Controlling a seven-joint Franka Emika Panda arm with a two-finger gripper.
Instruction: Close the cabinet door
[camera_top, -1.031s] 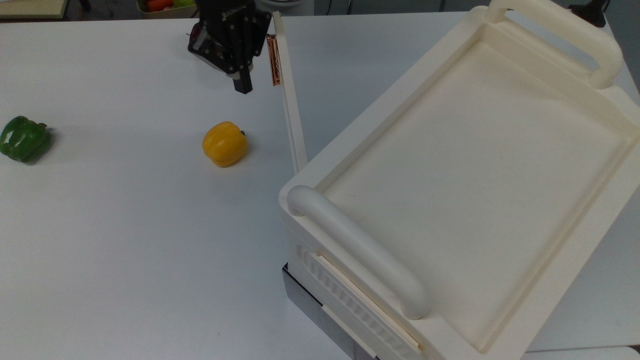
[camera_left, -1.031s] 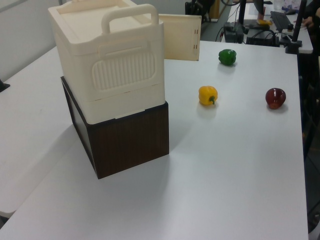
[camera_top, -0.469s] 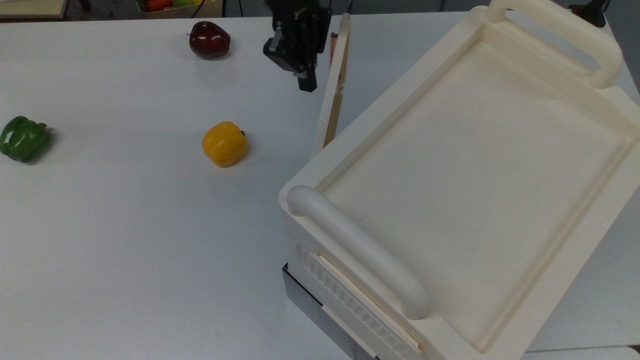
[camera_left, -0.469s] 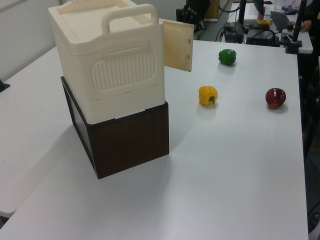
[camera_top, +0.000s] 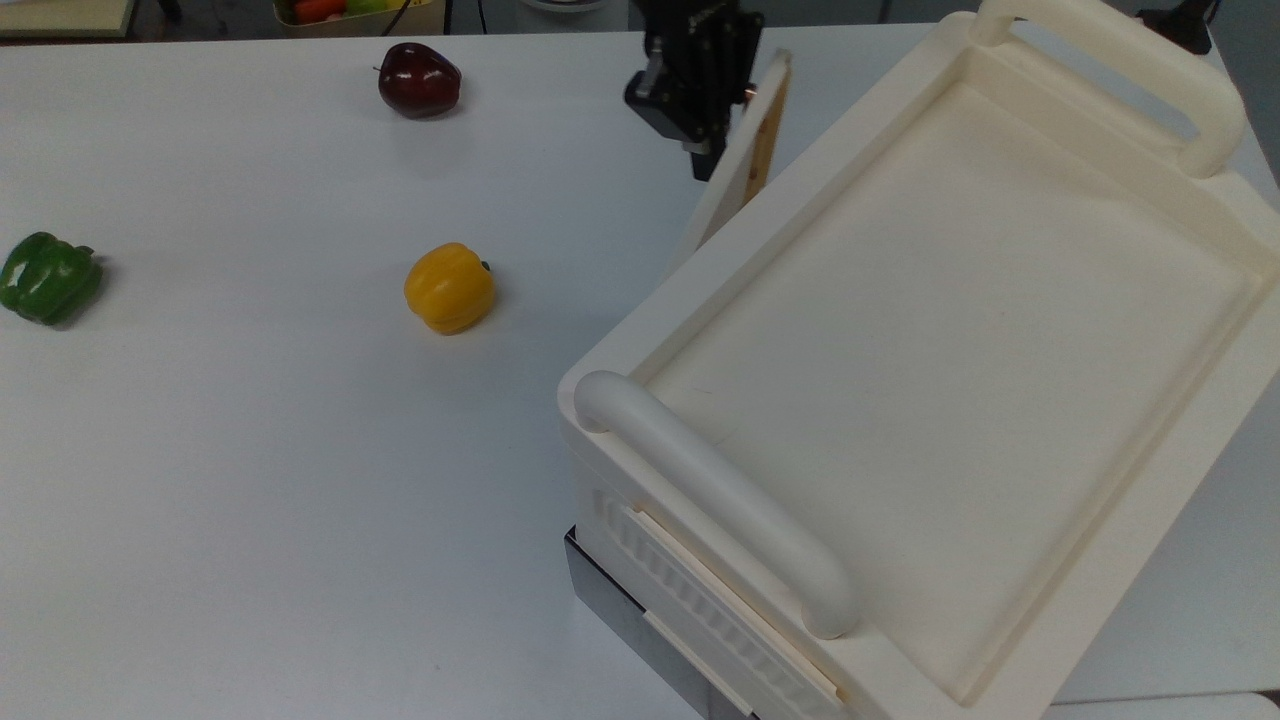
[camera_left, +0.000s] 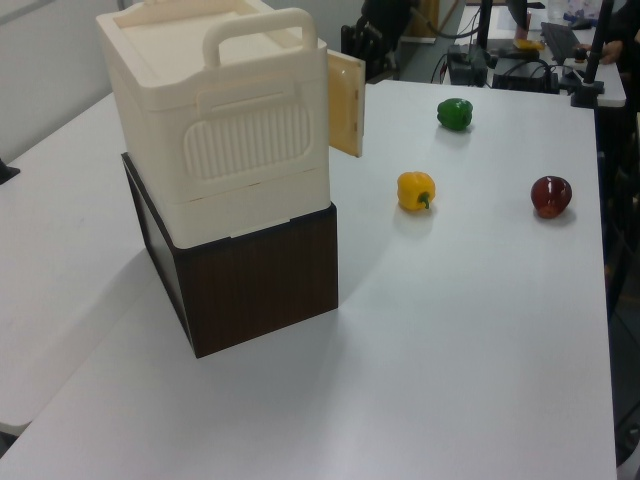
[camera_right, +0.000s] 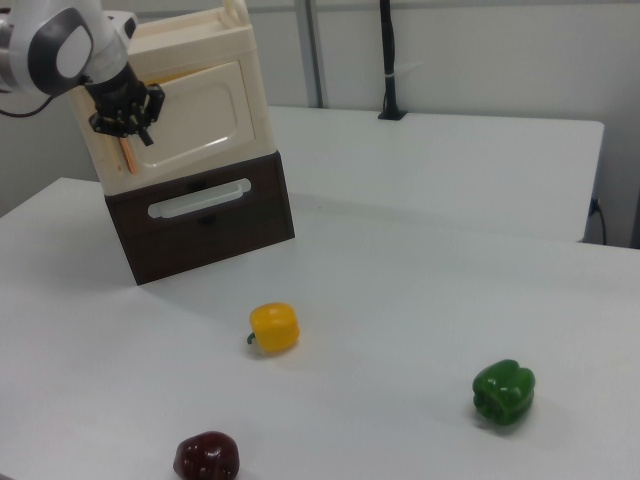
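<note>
The cabinet (camera_top: 930, 330) is a large cream box with two thick bar handles, also seen in the left view (camera_left: 215, 120) and the right view (camera_right: 200, 100). The cabinet door (camera_top: 745, 150) stands ajar at a shallow angle to the cabinet's side, hinged at the near corner. It appears as a panel in the left view (camera_left: 346, 104) and face-on in the right view (camera_right: 205, 110), with a copper handle (camera_right: 127, 155) at its free end. My black gripper (camera_top: 704, 163) is shut and rests against the door's outer face near that free end (camera_right: 133, 132).
A yellow pepper (camera_top: 449, 288), a green pepper (camera_top: 48, 277) and a dark red apple (camera_top: 418, 80) lie on the white table (camera_top: 250, 480) to the top view's left. The cabinet stands on a dark brown base (camera_left: 260, 280) with a drawer (camera_right: 198, 200).
The door has swung from wide open to a narrow gap against the cabinet. My gripper moved to the top view's right along with it, uncovering the red apple.
</note>
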